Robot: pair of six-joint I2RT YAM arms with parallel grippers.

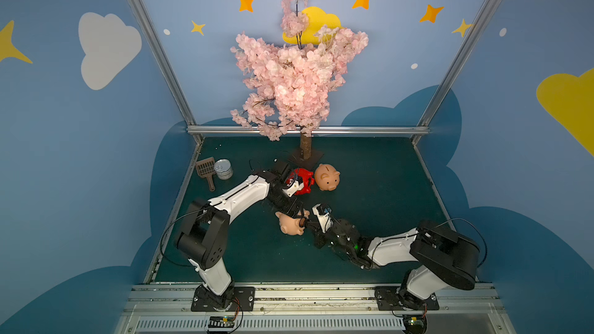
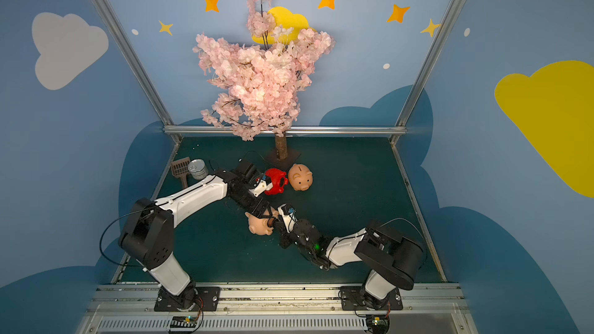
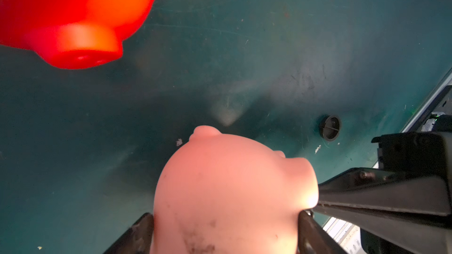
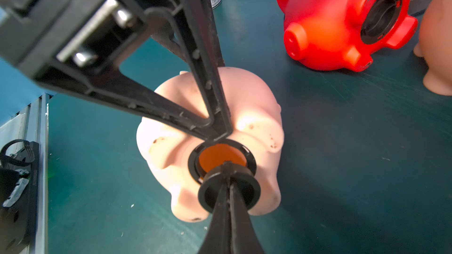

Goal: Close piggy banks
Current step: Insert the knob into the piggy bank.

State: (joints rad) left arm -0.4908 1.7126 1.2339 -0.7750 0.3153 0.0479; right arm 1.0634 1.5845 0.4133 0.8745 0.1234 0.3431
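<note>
A peach-pink piggy bank lies on its side on the green mat. My left gripper is shut on its body, one finger pressed against the belly beside the hole, the other against the back. The belly hole faces my right gripper, which is shut on a black round plug held at the hole's rim. A red piggy bank lies on its side behind, with a black fitting in its belly. Another peach-pink piggy bank stands upright beside the red one.
A loose black plug lies on the mat near the held pig. A silver tin can and a brown scoop sit at the back left. The blossom tree's trunk stands just behind the red pig.
</note>
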